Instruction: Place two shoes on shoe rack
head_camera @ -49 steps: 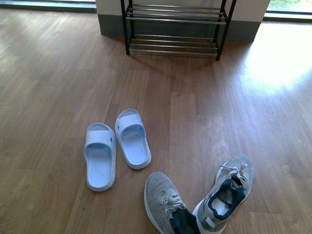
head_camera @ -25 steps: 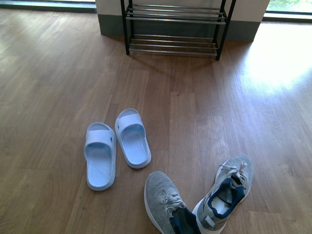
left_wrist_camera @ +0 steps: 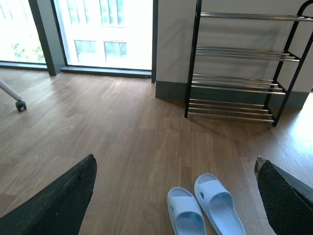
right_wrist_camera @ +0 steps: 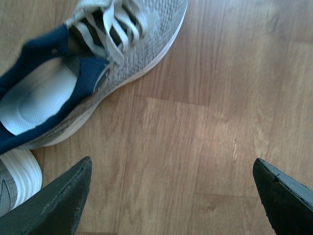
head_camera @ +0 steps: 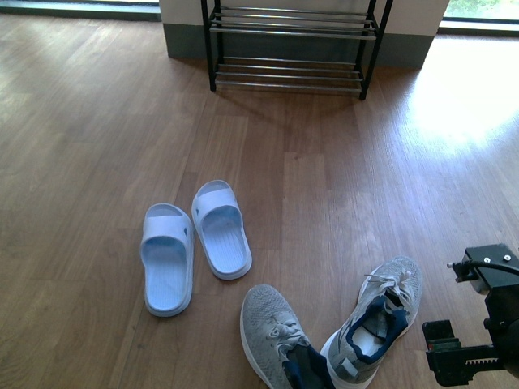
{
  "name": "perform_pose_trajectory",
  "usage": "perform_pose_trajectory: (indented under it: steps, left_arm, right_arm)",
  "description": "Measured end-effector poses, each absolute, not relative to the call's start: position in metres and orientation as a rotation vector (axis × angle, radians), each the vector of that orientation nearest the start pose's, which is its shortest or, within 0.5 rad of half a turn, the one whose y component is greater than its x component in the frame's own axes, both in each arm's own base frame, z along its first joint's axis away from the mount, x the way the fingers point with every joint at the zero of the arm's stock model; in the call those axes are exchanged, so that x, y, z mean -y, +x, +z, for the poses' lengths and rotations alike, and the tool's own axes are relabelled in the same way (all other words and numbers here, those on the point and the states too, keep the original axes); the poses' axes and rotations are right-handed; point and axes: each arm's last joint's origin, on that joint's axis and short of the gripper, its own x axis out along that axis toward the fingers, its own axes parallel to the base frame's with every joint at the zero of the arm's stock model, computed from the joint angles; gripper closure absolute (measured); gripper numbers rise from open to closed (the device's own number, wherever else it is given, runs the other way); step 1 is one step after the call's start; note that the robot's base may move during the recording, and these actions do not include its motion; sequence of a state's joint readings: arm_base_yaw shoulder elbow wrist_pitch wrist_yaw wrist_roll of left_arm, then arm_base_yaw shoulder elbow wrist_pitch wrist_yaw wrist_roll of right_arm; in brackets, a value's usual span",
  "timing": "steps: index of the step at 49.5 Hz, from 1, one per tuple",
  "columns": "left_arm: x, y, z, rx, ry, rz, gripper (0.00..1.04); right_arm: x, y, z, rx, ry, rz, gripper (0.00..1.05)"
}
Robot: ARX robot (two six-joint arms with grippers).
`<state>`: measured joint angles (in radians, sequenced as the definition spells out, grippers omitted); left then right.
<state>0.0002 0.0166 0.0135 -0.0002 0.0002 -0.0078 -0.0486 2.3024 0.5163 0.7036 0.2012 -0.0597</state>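
Left gripper [left_wrist_camera: 176, 161], left wrist view: dark fingers [left_wrist_camera: 58, 200] spread wide, nothing held, the pale blue slides showing on the wooden floor [head_camera: 89, 130] between them. A small caster wheel [left_wrist_camera: 20, 105] stands on the floor near the window [left_wrist_camera: 102, 34].

Front view, left half: a pair of pale blue slides side by side on the floor, toes towards the far wall. The left slide [head_camera: 168, 261] lies slightly nearer the camera than the right slide [head_camera: 220, 231], and the two are just beside each other.

Centre, far end: shoe rack [head_camera: 289, 34] against the wall, with black side frames and chrome rods. No shoe rests on its visible tiers, and it is well apart from all four shoes.

Centre-right, near edge: two grey sneakers with navy lining. The left sneaker [head_camera: 272, 328] is cut by the picture's lower edge. The right sneaker [head_camera: 381, 312] is angled with its toe up and to the right, its heel close to the other's.

Far right: right arm [head_camera: 486, 324], low over the floor just beside the right sneaker. Right gripper [right_wrist_camera: 171, 164], right wrist view: fingers [right_wrist_camera: 58, 200] wide apart and empty, with bare floor between them and the sneaker off to one side, untouched
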Motion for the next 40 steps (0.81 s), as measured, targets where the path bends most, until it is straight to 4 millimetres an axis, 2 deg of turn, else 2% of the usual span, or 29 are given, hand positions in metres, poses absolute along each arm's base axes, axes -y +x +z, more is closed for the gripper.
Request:
perform_pose_trajectory:
  steps: [6, 10, 22, 40]
  left_arm:
    - [0.000, 0.098, 0.167, -0.003, -0.008, 0.000, 0.09]
    - [0.000, 0.098, 0.167, -0.004, -0.008, 0.000, 0.09]
    - [0.000, 0.098, 0.167, -0.003, -0.008, 0.000, 0.09]
    - [0.000, 0.098, 0.167, -0.003, -0.008, 0.000, 0.09]
  right_arm:
    - [0.024, 0.252, -0.057, -1.175, -0.035, -0.223, 0.09]
    - [0.028, 0.257, -0.062, -1.209, 0.060, -0.244, 0.09]
    - [0.035, 0.275, -0.069, -1.215, 0.230, -0.310, 0.09]
    - [0.025, 0.272, -0.074, -1.277, 0.379, -0.317, 0.09]
